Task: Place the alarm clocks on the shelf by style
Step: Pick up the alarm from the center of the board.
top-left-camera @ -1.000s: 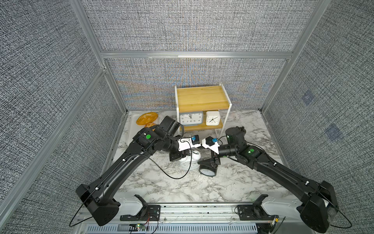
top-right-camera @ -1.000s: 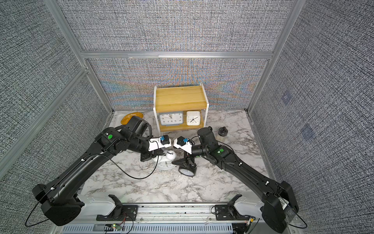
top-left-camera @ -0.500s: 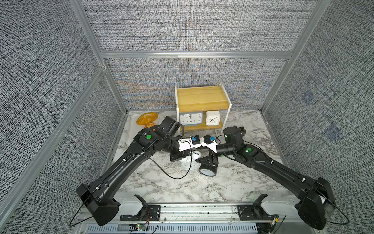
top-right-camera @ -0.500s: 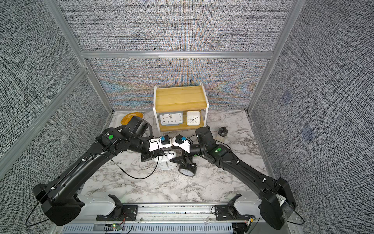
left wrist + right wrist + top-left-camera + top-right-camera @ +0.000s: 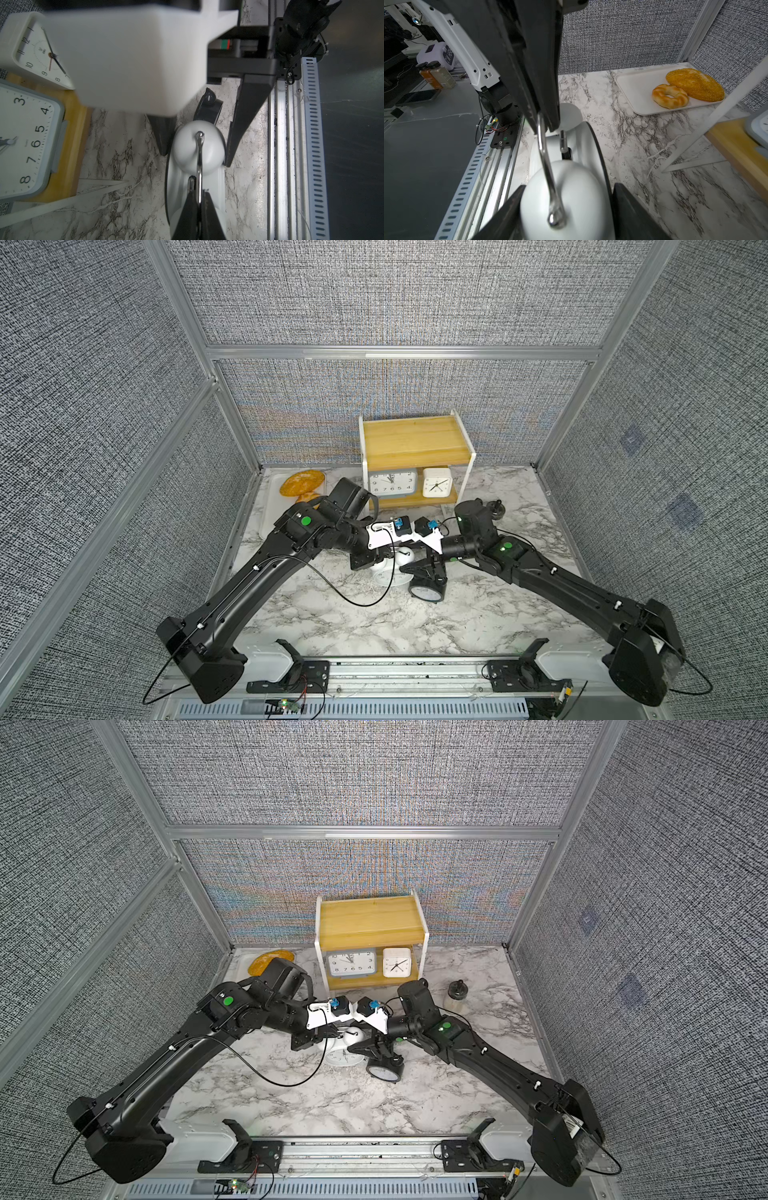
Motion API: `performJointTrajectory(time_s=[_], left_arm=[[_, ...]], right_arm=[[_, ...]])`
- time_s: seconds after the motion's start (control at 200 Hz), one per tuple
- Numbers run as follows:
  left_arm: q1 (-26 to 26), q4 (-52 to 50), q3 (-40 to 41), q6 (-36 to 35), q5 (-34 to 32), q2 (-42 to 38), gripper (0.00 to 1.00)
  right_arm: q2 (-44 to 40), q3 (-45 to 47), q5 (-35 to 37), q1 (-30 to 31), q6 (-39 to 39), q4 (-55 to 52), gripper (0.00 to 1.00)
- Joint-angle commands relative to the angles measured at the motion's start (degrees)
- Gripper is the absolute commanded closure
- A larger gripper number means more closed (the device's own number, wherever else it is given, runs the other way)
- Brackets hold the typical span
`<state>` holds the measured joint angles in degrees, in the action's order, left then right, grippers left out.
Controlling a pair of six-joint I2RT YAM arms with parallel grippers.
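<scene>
Above the bench (image 5: pixel 374 622), on the near side of the shelf (image 5: pixel 415 439), the white twin-bell clock (image 5: pixel 392 576) is between my hands. My left hand (image 5: pixel 198 193) is clamped on its wire handle (image 5: pixel 199 158). My right hand (image 5: pixel 568 187), partly open, straddles one bell (image 5: pixel 581 199), and I cannot tell if it touches. The black twin-bell clock (image 5: pixel 426 591) is just right of it.

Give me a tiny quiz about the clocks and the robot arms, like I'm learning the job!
1. How many clocks stand on the shelf?
2. True or false: the black twin-bell clock sits on the shelf's top board.
3. Fill in: the left fingers pinch the white twin-bell clock's shiny ____.
Key: 1. Two, the grey-blue clock and the small white square clock, on the lower board. 2. False; it is on the table. 3. Handle.
</scene>
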<state>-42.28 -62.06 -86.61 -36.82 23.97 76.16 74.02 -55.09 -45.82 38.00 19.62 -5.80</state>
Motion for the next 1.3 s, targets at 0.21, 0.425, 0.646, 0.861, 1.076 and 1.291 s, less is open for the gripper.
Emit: performJointTrajectory(time_s=[0.21,0.425,0.646,0.861,1.076,1.291], left_arm=[[0.01,2.81,0.61,0.29,-0.26,-0.6,1.0],[0.01,3.0,0.39,0.52,0.56,-0.69,1.0],[0.01,3.18,0.85,0.67,0.66,-0.84,1.0],[0.01,3.69,1.29,0.51,-0.31,-0.99,1.0],[0.01,4.74,1.53,0.5,-0.25,-1.45,1.0],[0.01,8.35,2.75,1.63,-2.05,-3.09,0.66]], right_arm=[[-0.88,-0.4,0.13,0.1,-0.49,0.71,0.32],[-0.38,-0.46,0.31,0.23,-0.86,0.78,0.32],[0.36,-0.97,0.47,0.31,-0.93,0.79,0.48],[-0.01,-1.51,1.44,0.24,-0.73,-0.02,0.6],[0.03,-1.42,1.94,0.24,-1.14,-0.09,0.6],[-1.05,-0.92,3.51,-0.39,-2.46,1.05,0.61]])
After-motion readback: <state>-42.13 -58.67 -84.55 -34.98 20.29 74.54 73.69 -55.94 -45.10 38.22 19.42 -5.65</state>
